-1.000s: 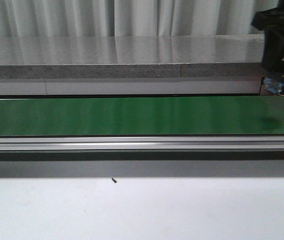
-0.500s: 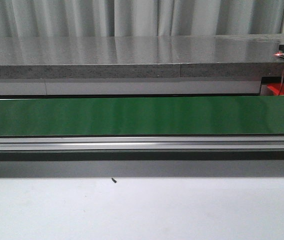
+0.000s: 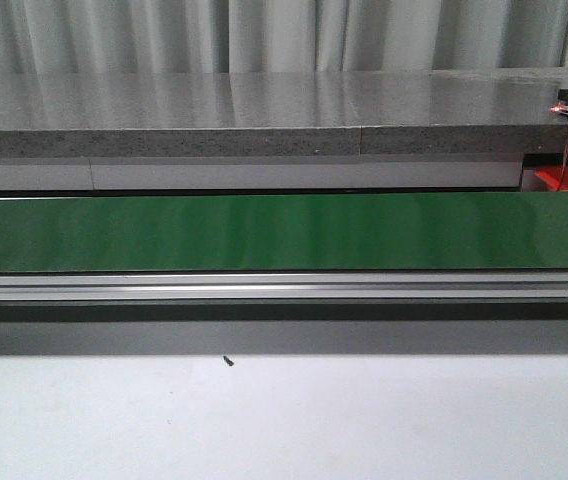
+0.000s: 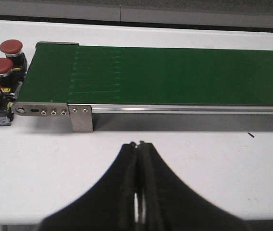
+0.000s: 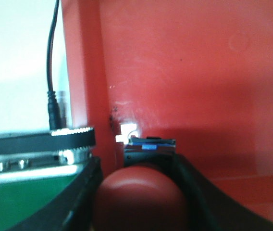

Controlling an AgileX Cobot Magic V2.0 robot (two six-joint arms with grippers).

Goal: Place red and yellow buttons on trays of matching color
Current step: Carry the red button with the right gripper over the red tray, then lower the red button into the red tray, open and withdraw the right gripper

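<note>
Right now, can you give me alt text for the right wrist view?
The right hand grips a red button over the red tray. Beside it lie the green conveyor belt's end and a black cable.

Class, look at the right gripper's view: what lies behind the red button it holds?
Behind the red button is the red tray. The button and the right gripper hide what lies directly below.

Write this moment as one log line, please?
right gripper: shut on red button, over red tray | left gripper: shut, empty | green belt: bare
</note>
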